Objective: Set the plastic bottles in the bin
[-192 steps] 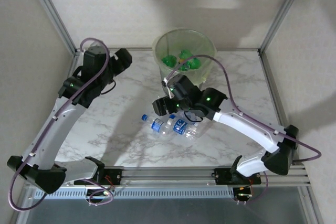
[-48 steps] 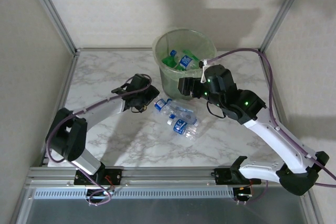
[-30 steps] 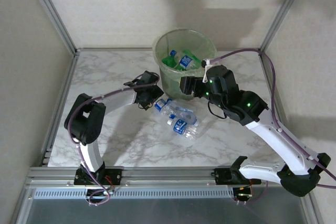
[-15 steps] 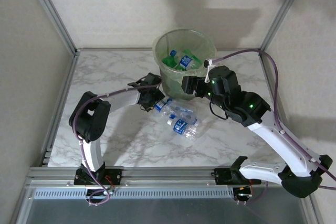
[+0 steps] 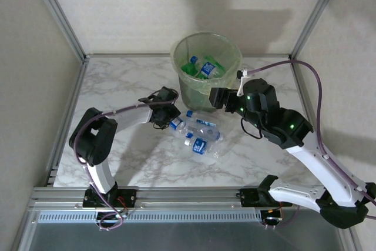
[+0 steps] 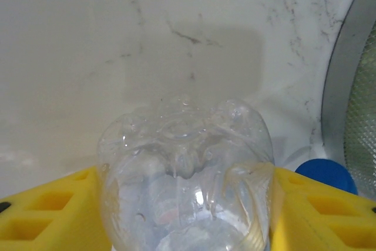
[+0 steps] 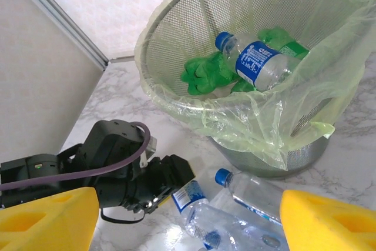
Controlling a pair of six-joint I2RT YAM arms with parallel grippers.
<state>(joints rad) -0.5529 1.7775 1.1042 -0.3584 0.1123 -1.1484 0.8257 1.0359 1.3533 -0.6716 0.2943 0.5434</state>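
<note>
Marbled white tabletop (image 5: pixel 117 86) carried the work, with plain walls behind it. On it, just near and left of the bin (image 5: pixel 174 57), lay the clear bottle (image 6: pixel 185 174), and the left pincer (image 5: pixel 170 121) was clamped on its lobed base, a yellow pad (image 6: pixel 41 216) against each side. A second bottle (image 5: pixel 205 126) lay touching or nearly touching it on the right, its blue cap (image 6: pixel 326 174) beside the grip, and a third bottle (image 5: pixel 198 145) lay nearer. The thin plastic looked likely to buckle, so the squeeze probably wanted to be firm enough only to stop slipping. A straight lift before any sideways swing seemed wise, lest the neighbour be dragged along. Held by one end, the bottle would likely droop, so it needed height to clear the liner (image 7: pixel 235 127) draped over the rim, and release over the middle, where a blue-labelled bottle (image 7: pixel 258 63) and green bottles (image 7: pixel 202 74) already lay. The right pincer (image 5: pixel 216 96) hung by the bin's near right side, its fingers wide apart and empty; it would do best held back from the left arm's path.
</note>
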